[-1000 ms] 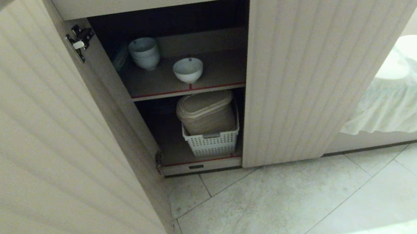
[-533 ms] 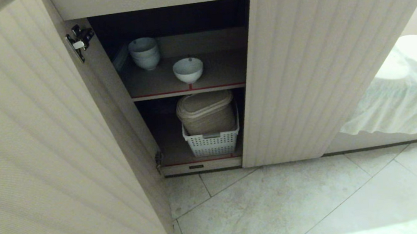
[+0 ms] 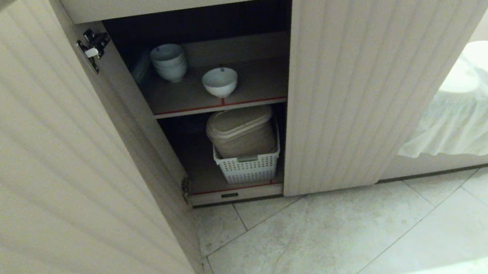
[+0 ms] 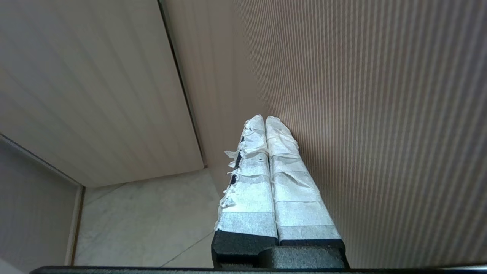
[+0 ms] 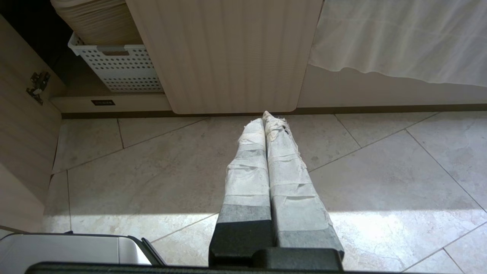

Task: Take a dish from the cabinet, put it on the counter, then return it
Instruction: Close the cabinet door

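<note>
Dish (image 3: 220,81): alone on the upper shelf (image 3: 261,85) of the cabinet (image 3: 382,72), near the front edge, upright; stack of bowls (image 3: 169,62) toward the back-left corner.
Lower shelf: white basket (image 3: 248,166) holding a beige lidded tub.
Left gripper (image 4: 265,121): fingers pressed together, empty, tips just beside the outer face of the open left door (image 4: 380,114).
Right gripper (image 5: 262,118): fingers together, empty, hanging over the floor (image 5: 380,171).
Risk: door may swing into the opening and block the reach; shut fingers would knock the dish backward.
</note>
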Robot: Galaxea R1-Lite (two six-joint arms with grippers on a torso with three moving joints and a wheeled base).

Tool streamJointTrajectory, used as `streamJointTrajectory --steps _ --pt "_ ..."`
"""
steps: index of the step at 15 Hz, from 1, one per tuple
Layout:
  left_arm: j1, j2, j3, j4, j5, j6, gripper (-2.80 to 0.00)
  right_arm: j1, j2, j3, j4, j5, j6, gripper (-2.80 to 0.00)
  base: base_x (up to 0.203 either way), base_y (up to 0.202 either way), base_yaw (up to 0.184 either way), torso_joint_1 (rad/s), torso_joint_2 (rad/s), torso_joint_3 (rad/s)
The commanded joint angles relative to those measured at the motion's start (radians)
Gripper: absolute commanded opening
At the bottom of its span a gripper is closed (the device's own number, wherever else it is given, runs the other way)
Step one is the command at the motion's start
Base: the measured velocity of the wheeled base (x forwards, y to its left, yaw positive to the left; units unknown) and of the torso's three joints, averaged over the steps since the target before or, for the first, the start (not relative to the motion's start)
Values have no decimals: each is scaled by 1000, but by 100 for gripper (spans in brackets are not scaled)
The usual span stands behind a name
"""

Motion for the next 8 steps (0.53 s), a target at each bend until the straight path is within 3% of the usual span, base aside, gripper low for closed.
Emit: streamJointTrajectory --steps 1,8 --pt "0 -11 18 2 7 0 -280 0 0 0 0 0 0 -280 0 0 0 0 0 0" --pt "-1 -32 40 2 6 0 -280 0 0 0 -1 0 0 -280 0 0 0 0 0 0"
